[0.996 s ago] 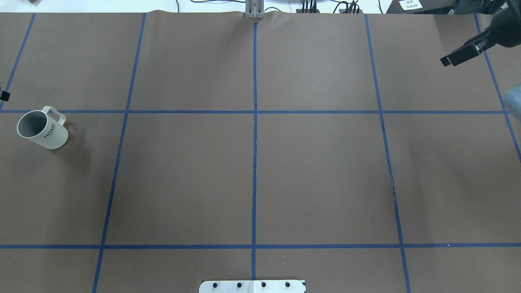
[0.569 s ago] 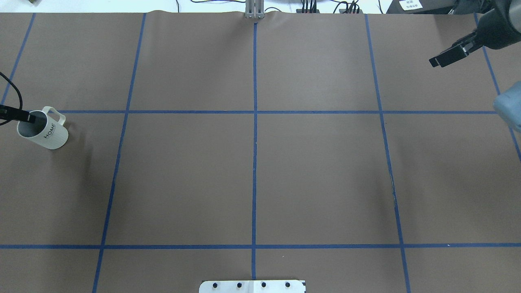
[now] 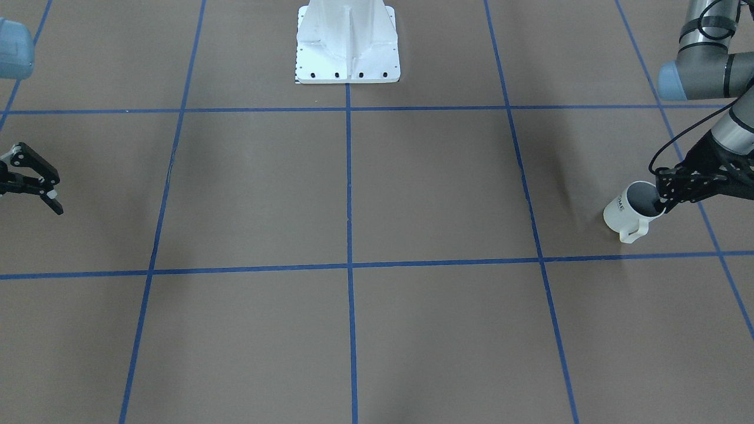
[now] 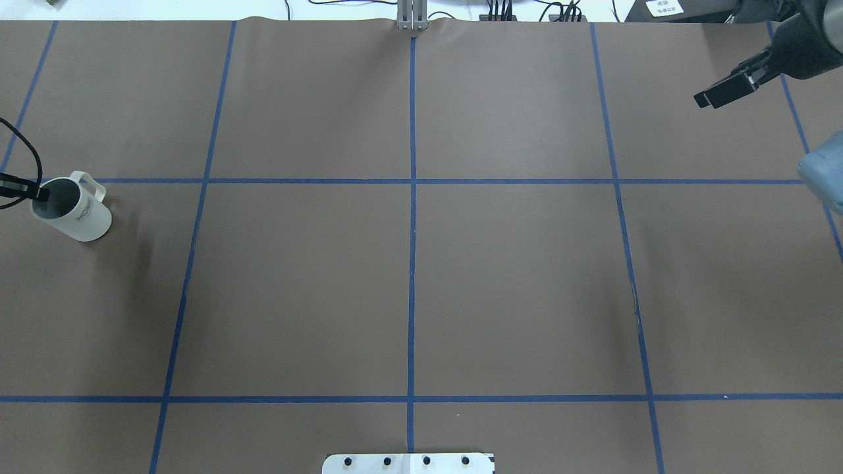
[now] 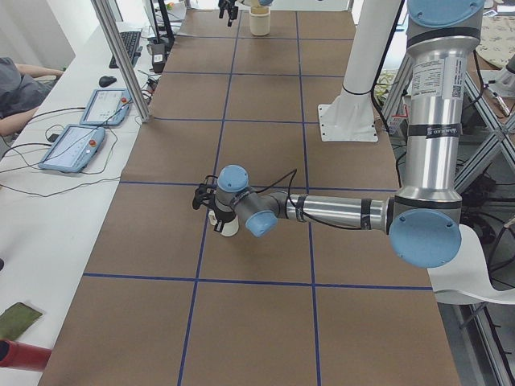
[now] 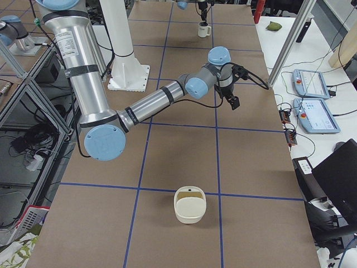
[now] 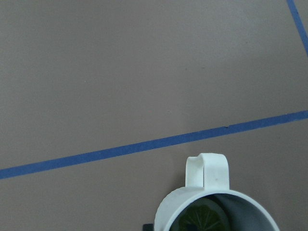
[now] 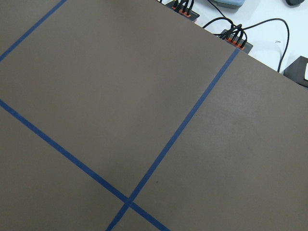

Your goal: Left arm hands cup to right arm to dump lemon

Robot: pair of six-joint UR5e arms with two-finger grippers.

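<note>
The white cup point(image 4: 71, 209) stands on the table at the far left, handle toward the far side. It also shows in the front view point(image 3: 625, 213) and the left wrist view point(image 7: 216, 211), where a greenish round thing point(image 7: 202, 220) lies inside it. My left gripper point(image 4: 41, 192) is shut on the cup's rim, one finger inside point(image 3: 661, 203). My right gripper point(image 3: 58, 194) hangs open and empty above the far right of the table point(image 4: 714, 95).
A cream bowl point(image 6: 190, 209) sits on the table near its right end. The white robot base point(image 3: 347, 41) stands at the table's middle near edge. Tablets point(image 6: 312, 84) and cables lie on the side bench beyond the table.
The left gripper came in from the left edge to the cup's rim. The cup stayed at about the same place. The right gripper moved a little left.
</note>
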